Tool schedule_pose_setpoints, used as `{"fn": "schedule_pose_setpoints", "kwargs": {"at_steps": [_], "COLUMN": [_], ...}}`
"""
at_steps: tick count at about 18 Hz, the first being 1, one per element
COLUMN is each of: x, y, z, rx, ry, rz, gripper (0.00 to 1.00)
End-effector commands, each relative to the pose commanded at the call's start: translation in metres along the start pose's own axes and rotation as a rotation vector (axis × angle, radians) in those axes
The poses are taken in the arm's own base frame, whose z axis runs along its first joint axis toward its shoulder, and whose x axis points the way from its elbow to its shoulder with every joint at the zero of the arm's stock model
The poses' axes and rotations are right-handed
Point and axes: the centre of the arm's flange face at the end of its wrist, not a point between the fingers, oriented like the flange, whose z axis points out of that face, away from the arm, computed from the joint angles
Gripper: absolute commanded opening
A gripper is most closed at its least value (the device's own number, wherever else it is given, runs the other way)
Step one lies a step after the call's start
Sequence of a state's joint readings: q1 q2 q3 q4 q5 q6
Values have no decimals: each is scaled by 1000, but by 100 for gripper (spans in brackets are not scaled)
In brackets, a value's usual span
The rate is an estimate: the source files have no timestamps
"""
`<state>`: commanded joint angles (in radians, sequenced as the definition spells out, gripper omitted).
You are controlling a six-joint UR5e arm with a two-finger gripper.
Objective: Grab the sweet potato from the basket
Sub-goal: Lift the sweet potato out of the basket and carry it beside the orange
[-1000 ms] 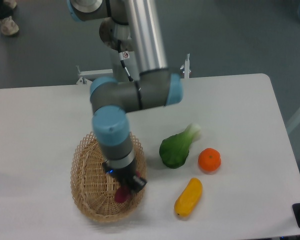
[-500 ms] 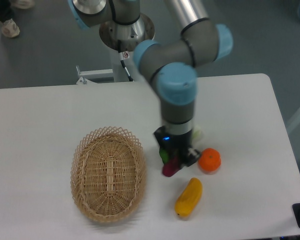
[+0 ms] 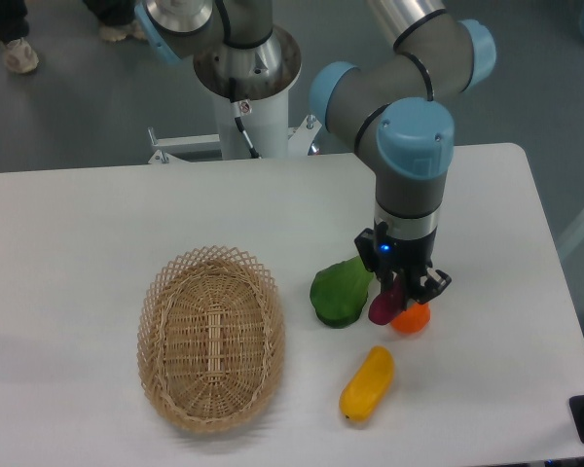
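Carried rightward from inside one basket (image 3: 211, 336), one sweet potato (image 3: 383, 304), near-upright, clamped in hand (image 3: 406, 293) over orange fruit (image 3: 412, 318).

A robotics lab: pedestal-mounted arm (image 3: 409, 117) at a white table (image 3: 97, 224), grey floor (image 3: 78, 107).

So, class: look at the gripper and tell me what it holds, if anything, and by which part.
The gripper holds the sweet potato, pinched near its upper end; the lower end hangs free beside the orange fruit.
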<state>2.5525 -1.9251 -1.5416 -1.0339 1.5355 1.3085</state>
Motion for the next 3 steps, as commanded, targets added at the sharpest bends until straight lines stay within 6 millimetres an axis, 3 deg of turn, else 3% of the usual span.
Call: {"fn": "schedule_pose_setpoints", "kwargs": {"at_steps": [3], "x": [-2], "y": [-1], "z": [-2], "rx": [3], "ry": [-4], "rz": [0], "gripper": [13]}}
